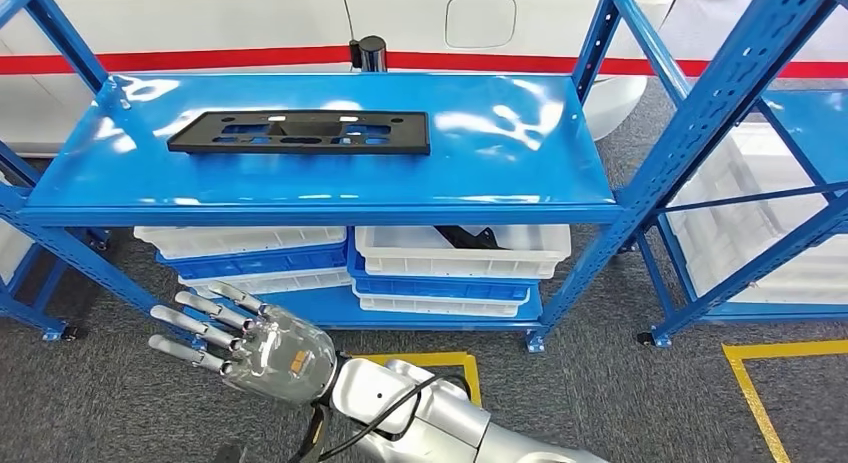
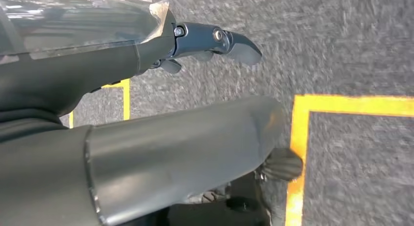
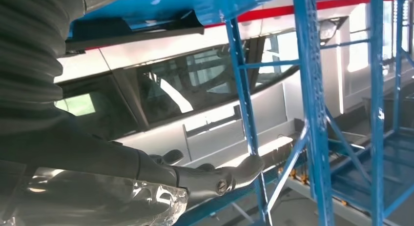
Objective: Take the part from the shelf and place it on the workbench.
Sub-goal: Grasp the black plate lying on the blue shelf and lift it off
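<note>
A blue steel shelf unit (image 1: 520, 173) spans most of the head view, its glossy top deck lying across the upper half of the frame. Behind it, along the top edge, a white car body (image 1: 250, 13) with a red stripe is seen. Grey carpet floor (image 1: 600, 383) covers the lower part, marked with yellow tape (image 1: 750, 383) at lower right.

Beneath the deck, at centre frame, stacked white bins (image 1: 460, 251) and blue bins (image 1: 250, 260) are stored; something dark lies in the right-hand white bin.

The silver right arm (image 1: 430, 413) is brought in from the bottom edge and angled toward the lower left. The right hand (image 1: 250, 348) is held there, in front of and below the deck, released, with its fingers (image 1: 200, 305) stretched out and spread, grasping nothing.

The part (image 1: 300, 132), a flat black slotted plate, lies at upper left of centre on the deck, well apart from the right hand.

In the left wrist view, the left hand (image 2: 161, 138) is seen above the carpet, its visible fingers (image 2: 234, 43) extended, nothing grasped.
</note>
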`<act>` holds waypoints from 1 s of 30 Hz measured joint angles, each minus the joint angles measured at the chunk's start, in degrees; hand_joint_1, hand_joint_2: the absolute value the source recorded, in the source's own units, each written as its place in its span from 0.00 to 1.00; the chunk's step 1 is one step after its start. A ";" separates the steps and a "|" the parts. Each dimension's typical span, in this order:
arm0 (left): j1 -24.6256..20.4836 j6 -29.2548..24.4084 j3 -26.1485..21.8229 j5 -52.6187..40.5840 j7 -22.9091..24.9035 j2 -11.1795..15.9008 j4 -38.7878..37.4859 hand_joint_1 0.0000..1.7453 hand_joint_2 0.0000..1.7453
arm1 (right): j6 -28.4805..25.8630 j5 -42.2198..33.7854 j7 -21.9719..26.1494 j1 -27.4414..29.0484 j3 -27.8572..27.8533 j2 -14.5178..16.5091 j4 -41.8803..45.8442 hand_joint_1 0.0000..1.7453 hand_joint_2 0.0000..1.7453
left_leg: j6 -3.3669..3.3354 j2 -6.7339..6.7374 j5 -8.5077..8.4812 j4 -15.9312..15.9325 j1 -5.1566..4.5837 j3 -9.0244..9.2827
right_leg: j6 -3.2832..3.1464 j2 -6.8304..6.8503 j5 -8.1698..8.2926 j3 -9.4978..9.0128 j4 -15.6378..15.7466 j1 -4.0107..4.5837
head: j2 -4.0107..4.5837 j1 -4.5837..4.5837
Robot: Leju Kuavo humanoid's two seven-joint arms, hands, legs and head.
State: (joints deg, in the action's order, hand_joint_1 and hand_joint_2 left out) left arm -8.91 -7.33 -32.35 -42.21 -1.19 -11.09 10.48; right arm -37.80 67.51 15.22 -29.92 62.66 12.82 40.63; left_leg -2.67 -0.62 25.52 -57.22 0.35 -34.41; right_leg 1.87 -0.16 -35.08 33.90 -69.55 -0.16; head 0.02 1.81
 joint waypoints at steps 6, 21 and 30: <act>0.21 0.19 -0.02 -0.25 0.01 -0.02 -0.05 0.00 0.00 | -0.13 0.16 -0.44 0.88 0.19 -0.76 -0.02 0.00 1.00 | 0.45 -0.62 2.99 0.01 0.01 3.29 | 1.75 0.01 4.65 4.33 3.64 -0.20 | 0.00 0.03; 0.25 0.19 -0.02 -0.38 -0.05 -0.01 -0.27 0.00 0.00 | -0.21 0.25 -0.62 1.36 0.27 -0.68 0.00 0.00 1.00 | 3.27 0.50 3.11 -9.74 0.40 -6.47 | -2.65 -0.34 5.12 -4.39 11.61 -0.47 | 0.00 -0.34; 0.01 0.08 -0.03 -0.45 -0.32 0.00 -0.29 0.00 0.00 | -0.23 -0.75 -0.57 0.81 0.14 -0.40 -0.06 0.00 1.00 | 0.74 0.49 -1.04 -0.53 0.17 -1.12 | -0.36 -0.24 1.91 -3.35 5.43 0.13 | 0.00 -0.13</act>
State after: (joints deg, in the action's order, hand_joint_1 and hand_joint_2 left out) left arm -8.90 -7.26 -32.39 -42.65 -1.51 -11.09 10.19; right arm -38.03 66.75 14.64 -29.11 62.80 12.42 40.57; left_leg -1.93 -0.13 24.48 -57.74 0.52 -35.52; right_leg 1.51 -0.40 -33.17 30.55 -64.12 -0.03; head 0.02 1.68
